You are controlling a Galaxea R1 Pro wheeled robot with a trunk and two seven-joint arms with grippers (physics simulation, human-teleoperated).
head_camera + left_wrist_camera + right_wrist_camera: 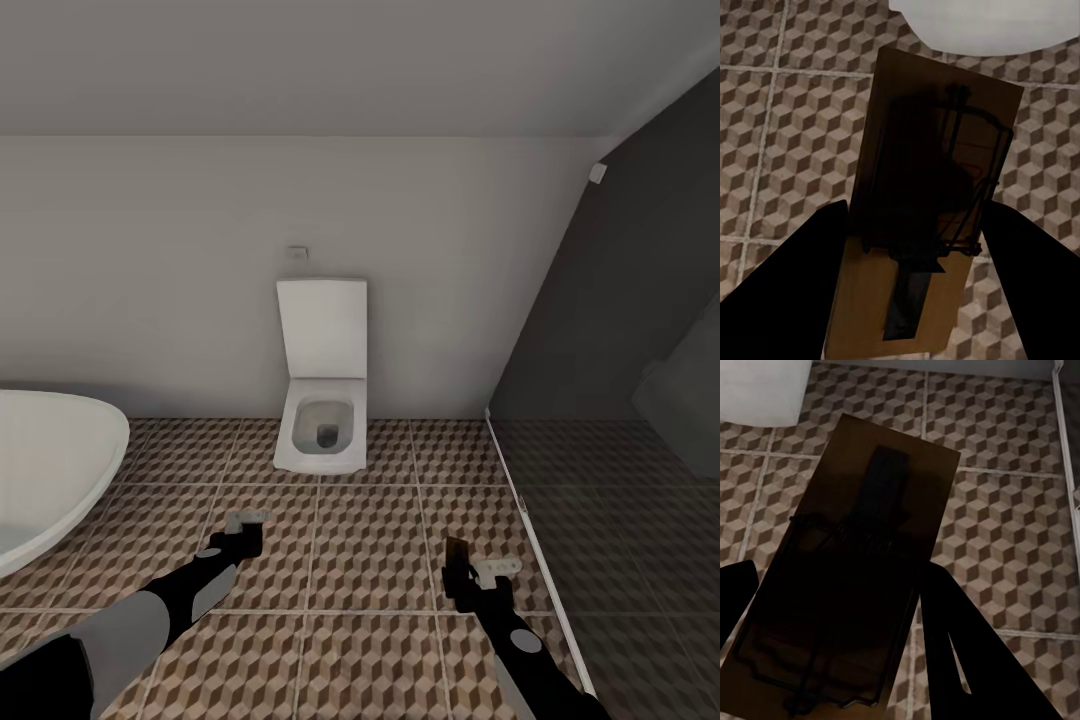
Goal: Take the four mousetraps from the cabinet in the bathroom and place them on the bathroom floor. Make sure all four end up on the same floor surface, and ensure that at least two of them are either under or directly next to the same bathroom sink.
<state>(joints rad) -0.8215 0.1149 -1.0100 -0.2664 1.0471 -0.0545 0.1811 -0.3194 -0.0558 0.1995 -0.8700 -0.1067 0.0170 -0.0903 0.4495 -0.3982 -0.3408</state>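
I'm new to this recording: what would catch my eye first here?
The white toilet, lid up, stands against the far wall, with the bathtub curving in at left. Below, over the cube-patterned floor, each gripper holds a mousetrap: the left gripper grips one mousetrap, the right gripper another.

The bathroom floor (pixel 370 560) is bounded at the far side by a wall, against which the toilet (pixel 320 420) is set, its lid raised against the wall. The bathtub (pixel 50 470) is placed at the floor's left edge. A glass partition (pixel 600 400) is stood along the floor's right edge. One mousetrap (pixel 922 210) is held above the floor at the left gripper (pixel 243 530); a second mousetrap (pixel 855 577) is held above the floor at the right gripper (pixel 470 575).
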